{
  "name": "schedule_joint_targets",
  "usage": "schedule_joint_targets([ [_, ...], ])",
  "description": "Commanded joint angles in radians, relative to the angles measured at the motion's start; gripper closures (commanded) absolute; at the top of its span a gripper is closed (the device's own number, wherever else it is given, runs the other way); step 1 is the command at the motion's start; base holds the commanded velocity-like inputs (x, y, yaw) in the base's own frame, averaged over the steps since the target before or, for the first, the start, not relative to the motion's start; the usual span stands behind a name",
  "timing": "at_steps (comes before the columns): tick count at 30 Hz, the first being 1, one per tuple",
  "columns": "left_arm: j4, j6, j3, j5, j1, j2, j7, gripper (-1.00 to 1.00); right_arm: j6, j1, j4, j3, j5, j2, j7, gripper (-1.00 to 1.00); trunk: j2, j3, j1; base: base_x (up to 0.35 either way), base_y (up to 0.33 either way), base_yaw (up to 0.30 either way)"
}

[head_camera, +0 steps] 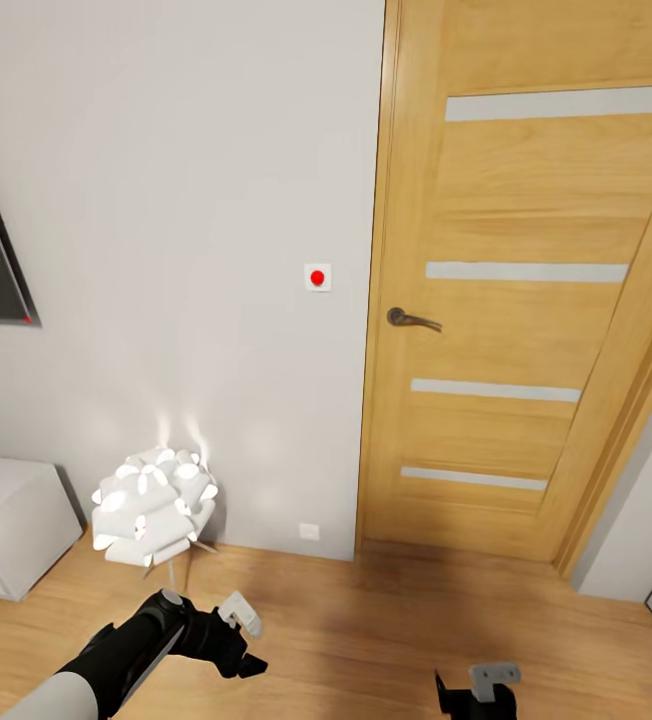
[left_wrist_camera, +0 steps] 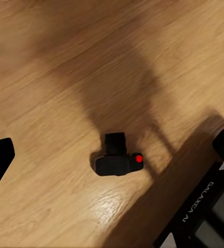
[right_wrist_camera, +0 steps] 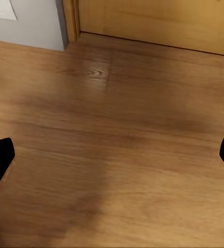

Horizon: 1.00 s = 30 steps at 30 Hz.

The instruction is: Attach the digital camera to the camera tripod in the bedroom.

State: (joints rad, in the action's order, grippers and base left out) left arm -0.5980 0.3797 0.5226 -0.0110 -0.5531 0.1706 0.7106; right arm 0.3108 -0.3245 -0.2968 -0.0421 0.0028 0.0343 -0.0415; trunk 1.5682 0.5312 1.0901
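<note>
Light wood floor runs to a white wall and an oak door, with a white flower lamp at far left. My left wrist camera looks down on the digital camera, lying loose on the boards, ungrasped. Both grippers, left and right, have jaws spread and empty. I judge everything remains: pick-up, finding the tripod, mounting.
</note>
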Motion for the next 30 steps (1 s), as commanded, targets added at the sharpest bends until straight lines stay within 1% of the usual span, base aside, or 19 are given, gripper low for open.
schedule_joint_targets([
  [1,-0.003,0.007,0.003,-0.001,-0.001,0.001,0.001,-1.00,0.020,-0.001,0.001,-0.004,0.000,0.001,-0.004,-1.00,0.008,0.004,0.004,0.000,0.000,0.000],
  [3,-0.007,0.007,0.003,-0.001,-0.001,0.001,0.001,-1.00,0.057,-0.001,0.002,-0.004,0.000,0.001,-0.004,-1.00,0.022,0.011,0.012,0.000,0.000,0.000],
  [4,-0.017,0.007,0.003,-0.002,-0.001,0.001,0.001,-1.00,0.112,-0.001,0.007,-0.004,0.000,0.001,-0.003,-1.00,0.029,0.014,0.015,0.000,0.000,0.000],
  [8,-0.027,0.007,0.001,-0.002,-0.001,0.003,-0.002,-1.00,0.175,-0.001,0.033,-0.004,0.000,0.003,-0.001,-1.00,0.057,0.026,0.031,0.000,0.000,0.000],
  [11,-0.030,0.008,0.002,-0.002,-0.001,0.003,-0.004,-1.00,0.195,-0.001,0.049,-0.004,0.000,0.004,0.002,-1.00,0.078,0.036,0.042,0.000,0.000,0.000],
  [20,-0.032,0.009,0.005,-0.001,-0.001,0.002,-0.004,-1.00,0.198,-0.001,0.061,-0.004,0.001,0.012,0.003,-1.00,0.141,0.064,0.077,0.000,0.000,0.000],
  [30,-0.032,0.009,0.004,-0.001,-0.001,0.004,-0.005,-1.00,0.197,-0.001,0.079,-0.004,0.000,0.013,-0.003,-1.00,0.211,0.095,0.115,0.000,0.000,0.000],
])
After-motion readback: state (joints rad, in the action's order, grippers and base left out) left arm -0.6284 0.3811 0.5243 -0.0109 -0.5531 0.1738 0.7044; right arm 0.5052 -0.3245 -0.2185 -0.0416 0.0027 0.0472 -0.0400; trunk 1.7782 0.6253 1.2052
